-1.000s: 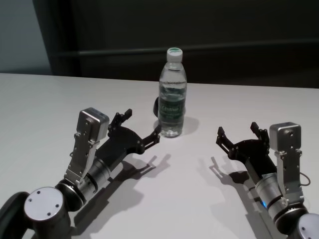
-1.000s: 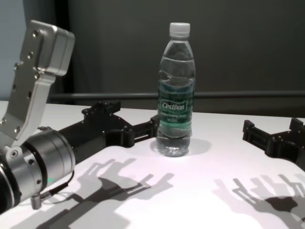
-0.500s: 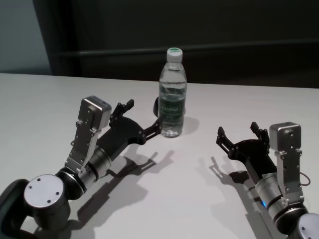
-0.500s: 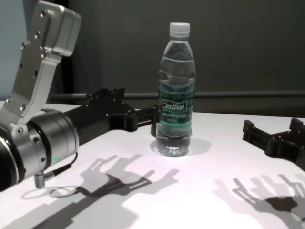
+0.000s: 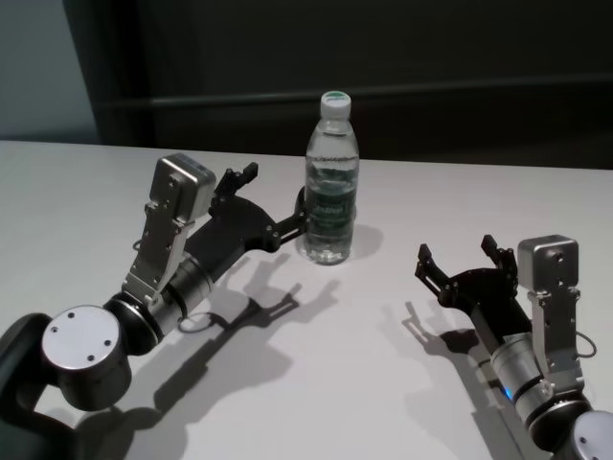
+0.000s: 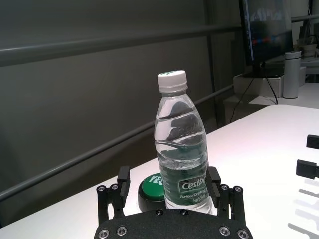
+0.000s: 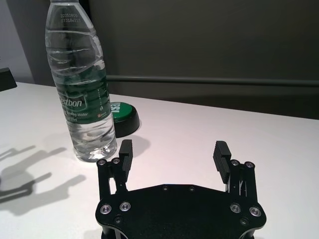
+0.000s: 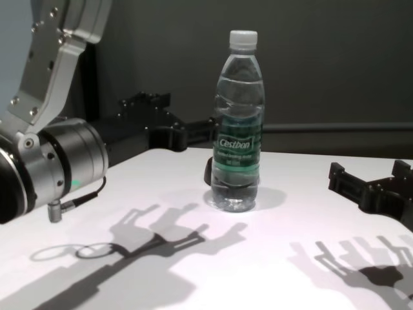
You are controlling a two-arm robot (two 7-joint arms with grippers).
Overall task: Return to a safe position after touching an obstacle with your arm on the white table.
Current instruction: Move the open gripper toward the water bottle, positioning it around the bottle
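The obstacle is a clear water bottle with a white cap and green label, standing upright on the white table. My left gripper is open and raised off the table just left of the bottle, one fingertip close to its label; I cannot tell whether they touch. In the left wrist view the bottle stands just past the gap between the two fingers. My right gripper rests open low over the table, well right of the bottle, with nothing in it.
A round green-topped push button stands on the table right behind the bottle. A dark wall with a horizontal rail runs behind the table's far edge. A monitor and a white cup stand on another table far off.
My left arm has lifted off the table and swung up toward the bottle's label height; its shadow has dropped away from it. The bottle and right arm have not moved.
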